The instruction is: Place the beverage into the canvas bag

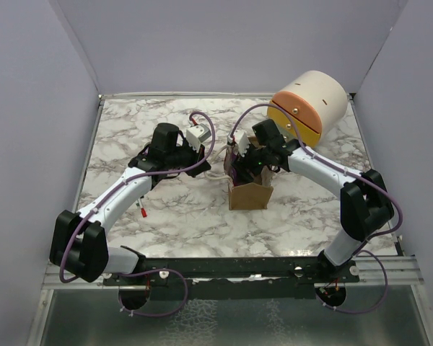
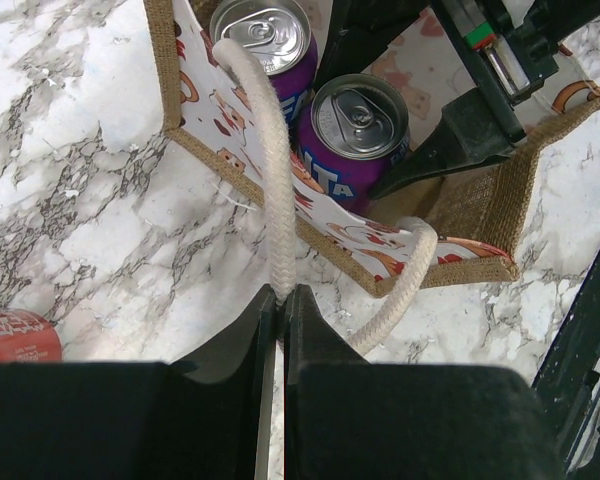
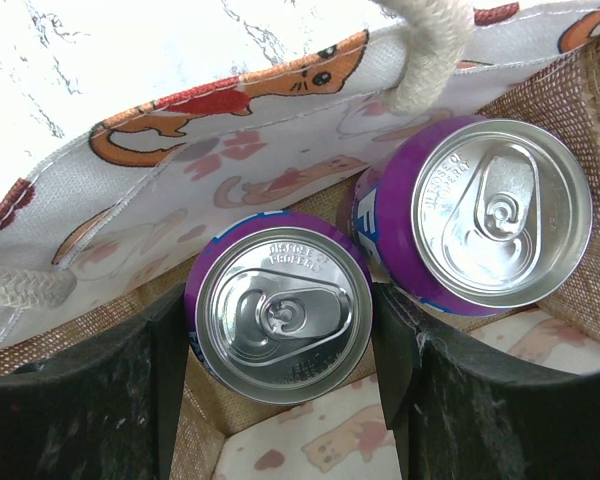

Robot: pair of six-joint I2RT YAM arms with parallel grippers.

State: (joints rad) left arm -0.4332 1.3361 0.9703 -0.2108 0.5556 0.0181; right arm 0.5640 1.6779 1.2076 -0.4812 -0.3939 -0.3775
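Tan canvas bag (image 1: 250,196) upright, mouth open, centre of top view. Purple can (image 3: 283,320) and second purple can (image 3: 500,213) stand upright inside, side by side.

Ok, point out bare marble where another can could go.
Bare marble table lies between the tan canvas bag and the black base rail, and across the back-left corner. Crowded: inside the bag, two purple soda cans and the right gripper clamping one; the left gripper pinches its rope handle.
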